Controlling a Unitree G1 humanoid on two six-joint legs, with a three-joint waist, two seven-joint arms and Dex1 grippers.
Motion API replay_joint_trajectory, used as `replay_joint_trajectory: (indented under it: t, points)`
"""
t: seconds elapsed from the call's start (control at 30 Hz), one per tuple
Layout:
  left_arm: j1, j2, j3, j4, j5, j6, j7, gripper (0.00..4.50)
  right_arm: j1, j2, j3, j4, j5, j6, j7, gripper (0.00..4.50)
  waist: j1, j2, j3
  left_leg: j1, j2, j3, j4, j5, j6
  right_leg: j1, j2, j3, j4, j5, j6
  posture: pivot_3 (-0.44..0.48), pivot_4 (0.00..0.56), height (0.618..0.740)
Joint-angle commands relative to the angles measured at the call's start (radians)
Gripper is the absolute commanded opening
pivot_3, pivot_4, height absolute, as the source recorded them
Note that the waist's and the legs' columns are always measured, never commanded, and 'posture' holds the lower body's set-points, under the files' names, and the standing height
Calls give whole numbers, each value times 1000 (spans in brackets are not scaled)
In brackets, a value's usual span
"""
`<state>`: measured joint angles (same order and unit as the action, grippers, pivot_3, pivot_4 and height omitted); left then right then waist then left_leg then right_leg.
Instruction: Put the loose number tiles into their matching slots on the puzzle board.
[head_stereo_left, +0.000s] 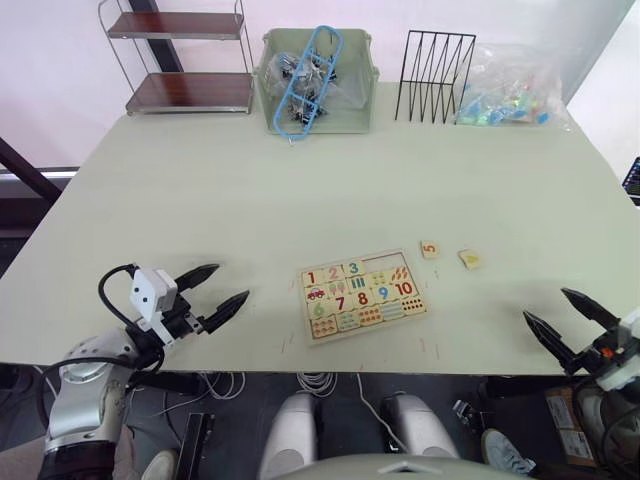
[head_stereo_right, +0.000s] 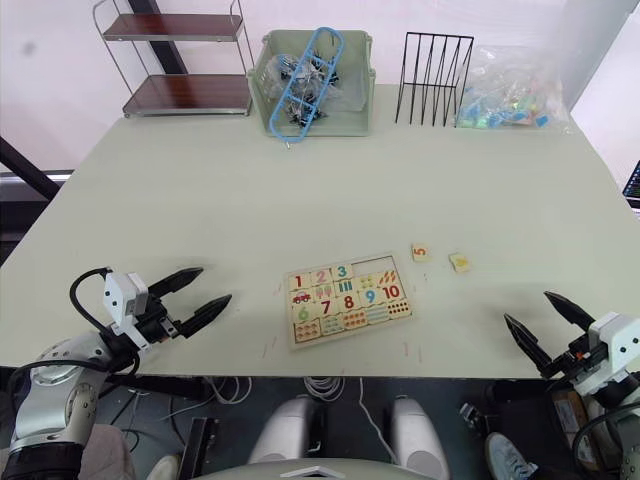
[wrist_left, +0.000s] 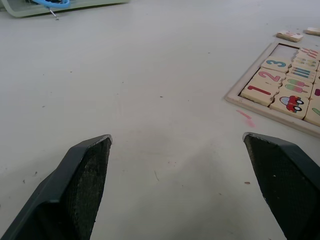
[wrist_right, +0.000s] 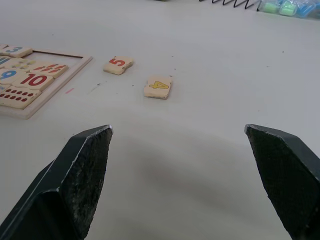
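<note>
Lying loose beside puzzle board: tiles 5, 4; both grippers wide open, empty

The puzzle board is cut off by the edge of the left wrist view, so its far rows and the digits past 3 fall outside it, and the right wrist view likewise crops the board to a corner with the 9 and 10. In the head views the small counting pictures on the board are too small to make out. The contents of the clear bag at the table's back edge are an unreadable jumble of coloured bits.
</note>
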<state>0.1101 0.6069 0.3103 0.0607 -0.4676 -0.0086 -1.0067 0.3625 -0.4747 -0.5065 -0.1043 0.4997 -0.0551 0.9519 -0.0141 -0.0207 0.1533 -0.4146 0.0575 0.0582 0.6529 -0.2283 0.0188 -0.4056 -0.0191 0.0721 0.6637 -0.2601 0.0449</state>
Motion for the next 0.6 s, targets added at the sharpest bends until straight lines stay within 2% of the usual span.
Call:
replay_joint_trajectory:
  t: [0.03,0.3,0.6]
  points:
    - [-3,7,17,-12,-6,-26,-7,4500,4,-2,0,-6,10,-34,2,4438,0,0,0,0,0,0,0,0,0,0,0,0,0,0,0,0,150,740]
    - [-29,21,10,-23,-16,-42,-55,4500,-24,10,21,13,33,-16,-31,4438,0,0,0,0,0,0,0,0,0,0,0,0,0,0,0,0,150,740]
    - [-117,53,-29,61,-38,-82,-261,4500,-120,-7,76,-60,18,108,-172,4438,-1,0,0,0,0,0,0,0,0,0,0,0,0,0,0,0,150,740]
